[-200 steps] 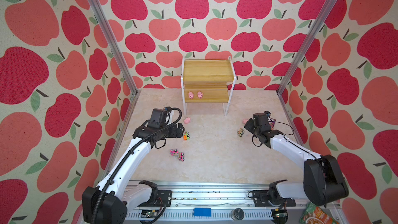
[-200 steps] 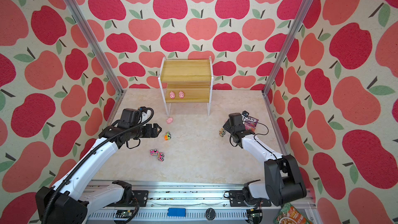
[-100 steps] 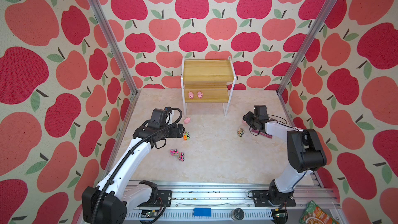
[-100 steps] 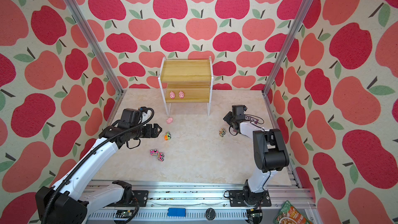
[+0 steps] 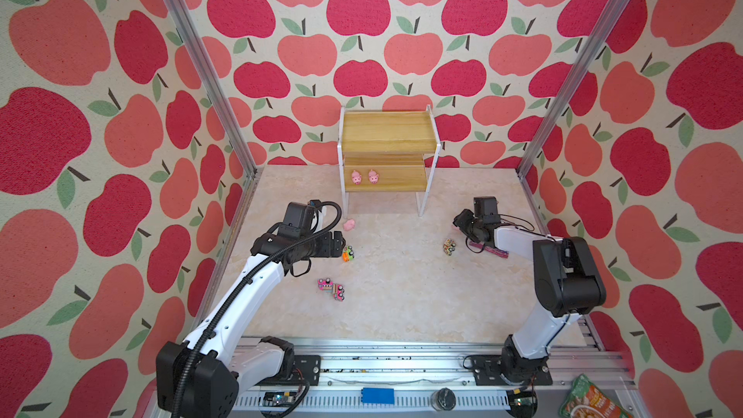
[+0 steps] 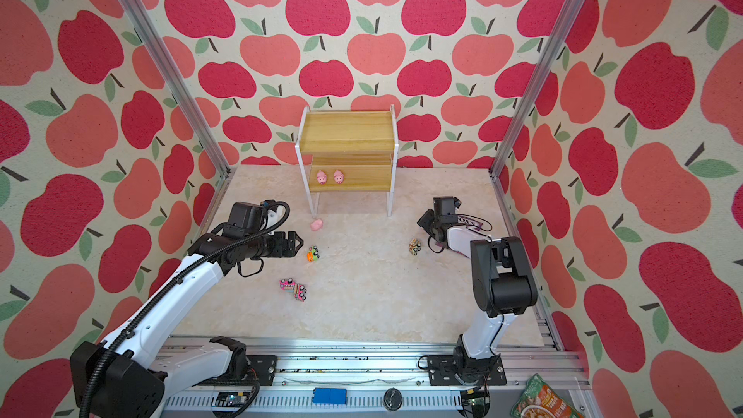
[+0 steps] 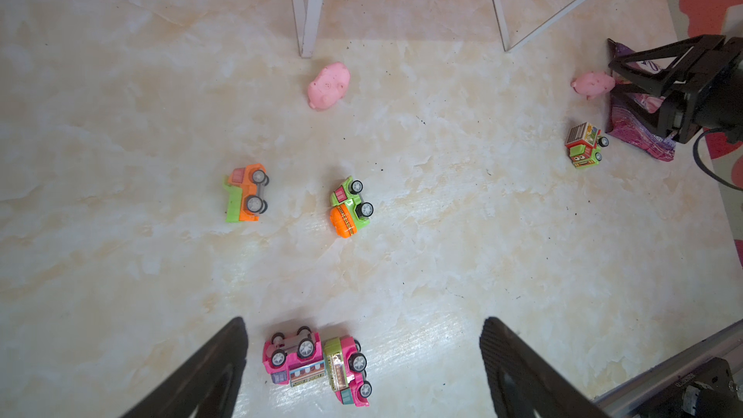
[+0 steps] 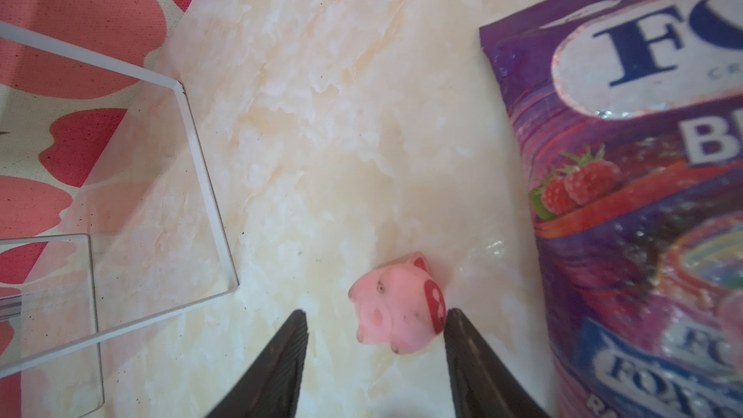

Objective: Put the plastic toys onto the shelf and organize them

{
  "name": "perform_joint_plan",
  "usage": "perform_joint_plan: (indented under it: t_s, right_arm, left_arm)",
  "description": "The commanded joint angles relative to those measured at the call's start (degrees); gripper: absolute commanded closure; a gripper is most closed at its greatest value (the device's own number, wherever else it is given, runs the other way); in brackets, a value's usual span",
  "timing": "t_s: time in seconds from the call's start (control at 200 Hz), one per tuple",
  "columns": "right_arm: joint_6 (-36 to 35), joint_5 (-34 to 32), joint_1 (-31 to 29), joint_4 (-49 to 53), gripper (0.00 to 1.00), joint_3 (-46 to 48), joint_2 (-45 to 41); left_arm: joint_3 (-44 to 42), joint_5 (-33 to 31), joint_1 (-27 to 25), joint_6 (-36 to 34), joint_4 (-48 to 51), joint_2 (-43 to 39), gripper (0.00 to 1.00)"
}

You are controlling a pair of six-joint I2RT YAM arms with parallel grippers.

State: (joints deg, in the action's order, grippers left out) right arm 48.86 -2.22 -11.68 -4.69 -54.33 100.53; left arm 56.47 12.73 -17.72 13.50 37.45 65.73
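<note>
The shelf [image 5: 386, 136] [image 6: 347, 134] stands at the back wall with two pink pigs [image 5: 356, 177] [image 5: 373, 176] on its lower board. A third pig [image 5: 349, 225] [image 7: 329, 84] lies on the floor by the shelf's leg. A fourth pig [image 8: 396, 303] [image 7: 593, 84] lies between the jaws of my open right gripper [image 8: 376, 314] [image 5: 458, 221], touching one finger. My left gripper [image 7: 364, 327] [image 5: 341, 241] hangs open above two pink trucks [image 7: 317, 363] [image 5: 331, 289]. Two orange-green trucks [image 7: 352, 207] [image 7: 246, 193] and a brown-green truck [image 7: 585, 144] [image 5: 449, 246] sit on the floor.
A purple candy bag [image 8: 643, 195] [image 5: 492, 251] lies right beside the right gripper's pig. The shelf's white legs [image 8: 201, 178] stand close to it. A snack packet [image 5: 591, 400] lies outside the front rail.
The right arm has folded upright and its gripper has moved back to the pig by the candy bag, with its jaws narrower. The left arm has not moved.
</note>
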Motion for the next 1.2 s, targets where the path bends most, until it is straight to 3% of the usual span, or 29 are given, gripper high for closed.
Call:
perform_joint_plan:
  t_s: [0.0,0.515,0.86,0.99,1.196]
  right_arm:
    - [-1.56,0.50,0.77,-0.23,0.42,-0.52,1.37]
    - [-1.25,3.12,1.66,-5.77,0.46,0.84,4.70]
    - [-2.19,5.37,1.40,-17.11,0.75,5.00,4.50]
    - [-5.38,2.41,0.23,-14.64,0.84,5.33,1.65]
    - [-14.00,-5.31,-5.19,-3.49,0.85,2.84,-3.89]
  left_arm:
    - [-0.07,0.54,-0.13,-1.02,0.39,0.67,0.07]
    - [-0.11,0.88,-0.30,-0.93,0.34,0.36,0.07]
    - [-0.04,0.64,-0.30,-0.93,0.34,0.20,0.07]
    - [0.04,0.72,-0.30,-0.93,0.34,0.35,0.07]
    - [0.00,0.24,-0.30,-1.02,0.43,0.34,0.07]
